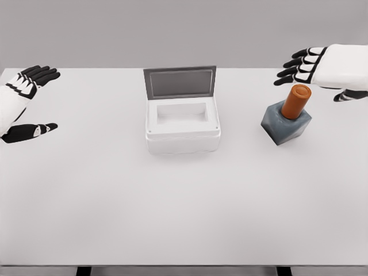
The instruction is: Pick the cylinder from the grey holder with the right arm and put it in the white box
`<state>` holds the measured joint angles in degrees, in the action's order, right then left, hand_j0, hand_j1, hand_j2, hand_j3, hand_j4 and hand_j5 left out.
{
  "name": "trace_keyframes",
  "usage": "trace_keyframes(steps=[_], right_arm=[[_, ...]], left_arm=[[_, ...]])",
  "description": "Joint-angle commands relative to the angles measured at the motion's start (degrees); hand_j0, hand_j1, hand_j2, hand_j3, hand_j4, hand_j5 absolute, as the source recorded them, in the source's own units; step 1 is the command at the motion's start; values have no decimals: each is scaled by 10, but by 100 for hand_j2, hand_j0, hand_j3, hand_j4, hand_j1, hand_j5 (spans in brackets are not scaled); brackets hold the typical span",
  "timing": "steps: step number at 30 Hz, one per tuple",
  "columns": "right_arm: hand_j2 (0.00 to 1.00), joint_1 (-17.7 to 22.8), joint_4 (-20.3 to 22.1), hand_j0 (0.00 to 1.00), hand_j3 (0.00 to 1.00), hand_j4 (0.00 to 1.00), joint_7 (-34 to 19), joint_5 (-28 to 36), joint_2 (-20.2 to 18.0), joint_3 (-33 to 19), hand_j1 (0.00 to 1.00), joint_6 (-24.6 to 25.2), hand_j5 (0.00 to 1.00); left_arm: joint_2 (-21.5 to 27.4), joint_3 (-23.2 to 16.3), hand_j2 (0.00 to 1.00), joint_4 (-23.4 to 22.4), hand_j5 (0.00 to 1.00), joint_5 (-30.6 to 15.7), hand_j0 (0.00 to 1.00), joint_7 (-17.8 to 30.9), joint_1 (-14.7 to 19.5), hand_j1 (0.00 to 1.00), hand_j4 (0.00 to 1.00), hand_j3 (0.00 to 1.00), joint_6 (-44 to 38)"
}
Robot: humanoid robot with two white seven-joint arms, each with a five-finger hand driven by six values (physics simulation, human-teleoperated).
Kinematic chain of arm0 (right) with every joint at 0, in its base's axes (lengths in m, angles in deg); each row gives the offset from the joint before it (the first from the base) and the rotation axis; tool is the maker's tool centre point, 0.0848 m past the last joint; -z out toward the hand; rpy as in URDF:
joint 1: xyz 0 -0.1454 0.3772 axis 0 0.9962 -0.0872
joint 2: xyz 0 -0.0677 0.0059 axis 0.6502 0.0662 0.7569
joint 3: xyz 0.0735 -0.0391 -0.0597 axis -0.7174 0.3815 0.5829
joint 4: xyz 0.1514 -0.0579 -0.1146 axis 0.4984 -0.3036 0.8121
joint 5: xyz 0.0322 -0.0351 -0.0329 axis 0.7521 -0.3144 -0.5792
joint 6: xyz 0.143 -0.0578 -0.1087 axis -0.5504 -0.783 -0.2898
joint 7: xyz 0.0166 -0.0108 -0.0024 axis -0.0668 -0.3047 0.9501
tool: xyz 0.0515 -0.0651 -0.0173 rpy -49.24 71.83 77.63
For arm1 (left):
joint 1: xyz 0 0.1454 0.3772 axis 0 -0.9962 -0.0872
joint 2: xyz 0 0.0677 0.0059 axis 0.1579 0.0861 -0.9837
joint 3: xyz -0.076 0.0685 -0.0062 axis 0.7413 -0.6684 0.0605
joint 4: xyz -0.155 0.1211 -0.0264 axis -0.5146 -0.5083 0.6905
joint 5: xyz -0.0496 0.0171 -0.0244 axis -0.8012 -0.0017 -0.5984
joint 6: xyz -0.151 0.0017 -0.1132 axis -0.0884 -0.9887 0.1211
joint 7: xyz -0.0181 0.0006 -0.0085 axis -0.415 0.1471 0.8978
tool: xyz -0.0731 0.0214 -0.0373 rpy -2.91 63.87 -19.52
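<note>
Orange cylinder stands tilted in the grey holder at the desk's right. Right hand hovers just behind it, fingers spread, holding nothing. White box, lid raised, sits mid-desk, well apart, with bare surface between. Left hand, relaxed and unladen, hangs over the left edge.

I am seeing a matt orange cylinder, smooth, in a rough-looking grey holder. At 9 o'clock from it, the white box is looking foam-like, matt.
</note>
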<state>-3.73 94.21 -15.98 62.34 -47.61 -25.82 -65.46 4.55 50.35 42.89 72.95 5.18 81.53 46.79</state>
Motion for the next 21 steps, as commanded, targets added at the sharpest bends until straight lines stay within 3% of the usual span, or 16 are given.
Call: trace_keyframes(steps=[1, 5, 6, 8, 14, 19, 21], right_arm=[[100, 0, 1, 100, 100, 100, 0, 2, 0, 1, 100, 1, 100], [100, 5, 3, 100, 100, 100, 0, 4, -3, -11, 100, 1, 100], [100, 5, 5, 100, 100, 100, 0, 6, -11, -35, 100, 1, 100], [100, 18, 3, 100, 100, 100, 0, 19, -23, -26, 100, 1, 100], [100, -3, 8, 100, 100, 100, 0, 129, -28, -18, 100, 32, 100], [100, -4, 10, 100, 100, 100, 0, 120, -28, 0, 100, 62, 100], [100, -4, -16, 100, 100, 100, 0, 90, -9, 15, 100, 68, 100]], left_arm=[[0, 0, 100, 0, 100, -2, 100, 1, 0, 100, 100, 100, 0], [0, 0, 100, 0, 100, 0, 100, 1, 0, 100, 100, 100, 0], [0, 0, 100, 0, 100, 0, 100, 1, 0, 100, 100, 100, 0], [-1, 0, 100, 0, 100, 0, 100, 1, 0, 100, 100, 100, 0], [-2, 0, 100, 0, 100, 1, 100, 1, 0, 100, 100, 100, 0], [-3, 0, 100, 0, 100, 1, 100, 1, 0, 100, 100, 100, 0], [-2, 0, 100, 0, 100, 1, 100, 1, 0, 100, 100, 100, 0]])
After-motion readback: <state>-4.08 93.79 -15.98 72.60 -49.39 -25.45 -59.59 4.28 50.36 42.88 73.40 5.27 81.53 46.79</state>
